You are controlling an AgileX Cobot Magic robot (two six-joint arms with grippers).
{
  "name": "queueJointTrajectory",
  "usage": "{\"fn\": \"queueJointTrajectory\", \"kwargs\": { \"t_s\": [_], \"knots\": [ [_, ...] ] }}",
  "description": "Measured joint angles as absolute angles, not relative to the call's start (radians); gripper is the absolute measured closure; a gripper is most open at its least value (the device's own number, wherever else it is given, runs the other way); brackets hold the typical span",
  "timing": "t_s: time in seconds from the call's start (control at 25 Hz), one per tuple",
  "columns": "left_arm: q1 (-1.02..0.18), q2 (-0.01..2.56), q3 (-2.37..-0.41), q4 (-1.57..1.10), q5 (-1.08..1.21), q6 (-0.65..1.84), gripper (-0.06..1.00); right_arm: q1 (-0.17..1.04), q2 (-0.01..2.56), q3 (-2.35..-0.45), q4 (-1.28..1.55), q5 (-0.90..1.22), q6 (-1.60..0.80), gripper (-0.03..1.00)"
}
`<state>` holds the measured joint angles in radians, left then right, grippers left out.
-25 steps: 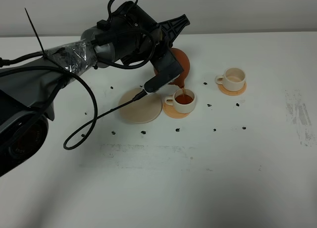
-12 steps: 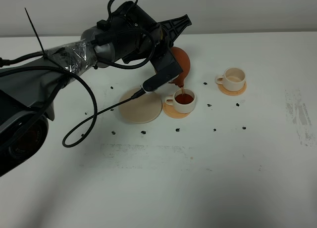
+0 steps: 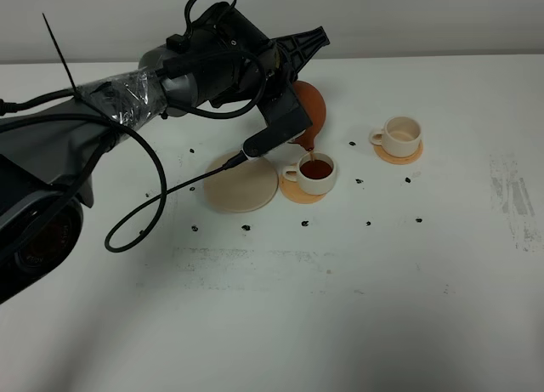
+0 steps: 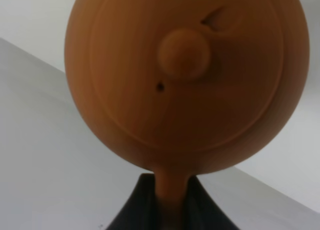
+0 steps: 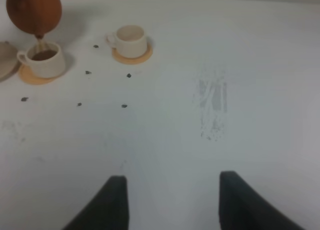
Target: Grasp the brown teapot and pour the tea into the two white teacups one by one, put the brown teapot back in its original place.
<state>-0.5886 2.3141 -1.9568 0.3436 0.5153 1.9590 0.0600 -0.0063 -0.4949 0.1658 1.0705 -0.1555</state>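
Observation:
My left gripper point(image 3: 285, 124) is shut on the handle of the brown teapot point(image 3: 309, 111) and holds it tilted, spout down, over the nearer white teacup point(image 3: 315, 173). Tea runs from the spout into that cup, which is nearly full of brown tea and stands on an orange coaster point(image 3: 301, 190). In the left wrist view the teapot's lid and knob point(image 4: 183, 53) fill the frame, the handle pinched between dark fingers point(image 4: 135, 205). The second white teacup point(image 3: 400, 136) stands empty on its coaster, to the right. The beige saucer point(image 3: 242, 183) lies bare. My right gripper point(image 5: 170, 200) is open and empty.
Several small dark specks point(image 3: 305, 223) are scattered on the white table point(image 3: 340, 307) around the cups. A black cable point(image 3: 153, 207) hangs from the left arm over the table. A scuffed patch point(image 3: 517, 196) marks the table's right side.
The tea level in the nearer cup has risen slightly as pouring goes on. The teapot and left arm hold almost the same pose.

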Motion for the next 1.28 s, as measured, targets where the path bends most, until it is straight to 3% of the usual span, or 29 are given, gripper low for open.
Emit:
{"fn": "queueJointTrajectory", "kwargs": {
  "t_s": [0.48, 1.28],
  "knots": [
    [-0.599, 2.314, -1.957, 0.331, 0.509, 1.952, 0.83, 0.06, -0.006, -0.495, 0.166, 1.07, -0.156, 0.54],
    [-0.542, 2.211, -1.957, 0.199, 0.734, 1.742, 0.83, 0.06, -0.006, -0.495, 0.166, 1.07, -0.156, 0.54]
  ]
}}
